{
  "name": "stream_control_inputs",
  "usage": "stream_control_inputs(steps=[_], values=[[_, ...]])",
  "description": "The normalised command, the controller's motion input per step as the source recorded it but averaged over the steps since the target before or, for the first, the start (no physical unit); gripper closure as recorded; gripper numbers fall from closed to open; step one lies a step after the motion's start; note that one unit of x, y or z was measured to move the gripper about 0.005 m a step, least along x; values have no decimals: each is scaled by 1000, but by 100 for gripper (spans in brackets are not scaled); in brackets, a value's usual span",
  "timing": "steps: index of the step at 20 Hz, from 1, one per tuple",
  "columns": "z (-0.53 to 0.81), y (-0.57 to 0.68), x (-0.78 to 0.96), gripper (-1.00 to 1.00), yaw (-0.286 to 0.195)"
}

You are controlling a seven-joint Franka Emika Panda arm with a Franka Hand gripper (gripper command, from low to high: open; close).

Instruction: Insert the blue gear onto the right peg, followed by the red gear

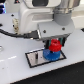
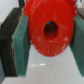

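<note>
Plate (image 1: 34, 59): white rectangle in a black frame, lying flat on the surface, toward the exterior view's left of the gears; its gear-free part lies at that end.
Blue gear (image 1: 50, 55): toothed disc lying flat at the plate's end toward the exterior view's right, seemingly already seated; only part of it shows below the red one.
Red gear (image 2: 49, 29): held in the hand, directly above the blue gear and very close to it; whether the two touch cannot be told. Its flat face and centre hole face the wrist camera, so its axis runs vertical.
Peg: the right one's dark tip shows at the blue gear's centre, just under the red gear's lower left edge; another stands in plain view on the plate's left part.
Hand (image 1: 54, 44): clamped on the red gear, green pads (image 2: 22, 42) pressing its rim from opposite sides.
Key relation: the red gear's hole sits above the blue gear's hub, so the coming move is judged a straight descent along the peg's axis; any sideways offset cannot be read from these views.
Stage: blue gear judged done, red gear in mid-insertion.
Surface (image 1: 15, 72): white, smooth, glossy.
Room: arm body (image 1: 45, 15) fills the upper exterior view, with a dark cable (image 1: 15, 35) at its left; background blurred.
</note>
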Motion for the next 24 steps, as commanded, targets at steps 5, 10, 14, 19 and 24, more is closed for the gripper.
stream_control_inputs(steps=[5, 10, 14, 19, 24], values=[[-49, -117, 152, 100, 0], [0, -83, 102, 100, 0], [258, -19, 196, 100, 0], [192, -85, 52, 100, 0], [44, -58, 50, 100, 0]])
